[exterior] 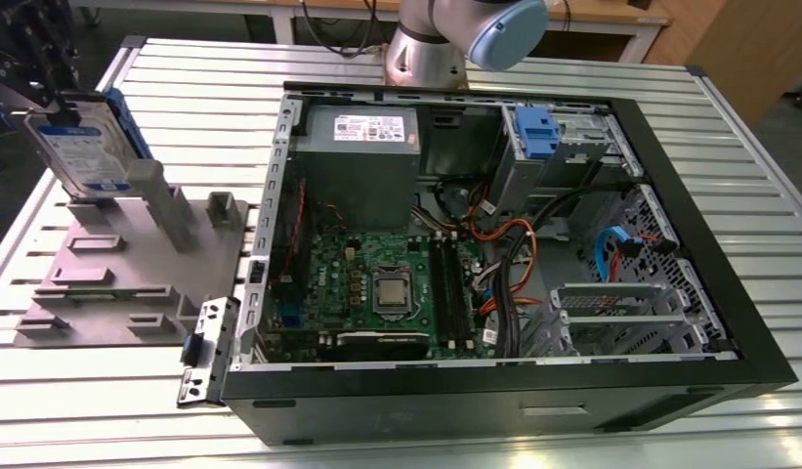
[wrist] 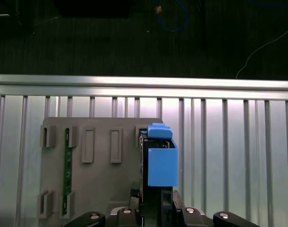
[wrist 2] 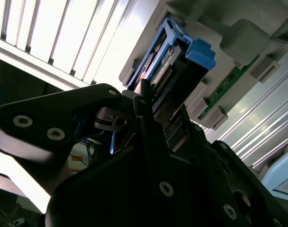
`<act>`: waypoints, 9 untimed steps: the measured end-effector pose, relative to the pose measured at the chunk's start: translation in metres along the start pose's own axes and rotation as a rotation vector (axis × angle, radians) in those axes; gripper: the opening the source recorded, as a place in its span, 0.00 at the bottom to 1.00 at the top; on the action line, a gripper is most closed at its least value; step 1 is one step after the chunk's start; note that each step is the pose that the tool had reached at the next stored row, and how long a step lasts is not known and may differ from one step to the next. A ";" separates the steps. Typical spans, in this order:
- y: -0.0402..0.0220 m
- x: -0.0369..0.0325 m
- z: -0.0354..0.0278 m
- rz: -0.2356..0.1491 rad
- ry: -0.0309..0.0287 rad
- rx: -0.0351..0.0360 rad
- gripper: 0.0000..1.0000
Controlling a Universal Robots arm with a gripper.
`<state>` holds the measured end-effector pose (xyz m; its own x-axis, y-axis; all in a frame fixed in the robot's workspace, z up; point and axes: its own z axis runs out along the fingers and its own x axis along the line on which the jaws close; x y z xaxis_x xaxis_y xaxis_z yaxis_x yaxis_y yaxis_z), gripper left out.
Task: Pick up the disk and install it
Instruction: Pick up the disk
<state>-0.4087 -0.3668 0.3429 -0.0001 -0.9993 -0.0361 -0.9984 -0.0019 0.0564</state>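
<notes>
you are working at the pick-up end of the job. the gripper (exterior: 62,100) is coming at the disk (exterior: 85,151) from above, and its jaws are pinching the disk's upper edge between them; in the second wrist view the two tips are pressing on opposite faces, so i am judging it as a real grip rather than a loose straddle.

the disk is standing on edge, leaning slightly, over the grey fixture (exterior: 114,283), which is lying near the worktop (exterior: 114,430) corner at the exterior view's far left. its lower edge is sitting at or just above the slot, and i cannot tell whether it is clear of it. the open computer case (exterior: 752,322) is sitting apart from it, across the middle of the worktop toward the exterior view's right, with the blue clip (exterior: 536,132) showing at the case's far side.

to do this step well, you are wanting a pull straight along the slot, with no twist, since the blue rail (wrist: 162,163) is running close to the fixture's walls and could be catching if the disk is tipping further. the grip is looking off to one end of the edge in the first wrist view, so you are better off moving slowly and watching the lean for any swing.
</notes>
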 end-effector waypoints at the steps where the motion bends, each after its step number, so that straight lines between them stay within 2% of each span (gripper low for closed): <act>1: 0.0000 0.0000 -0.0004 0.000 0.0000 0.0000 0.35; 9: 0.0002 -0.0001 -0.0032 0.000 0.0001 -0.0001 0.35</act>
<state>-0.4086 -0.3668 0.3461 -0.0001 -0.9994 -0.0360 -0.9984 -0.0019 0.0566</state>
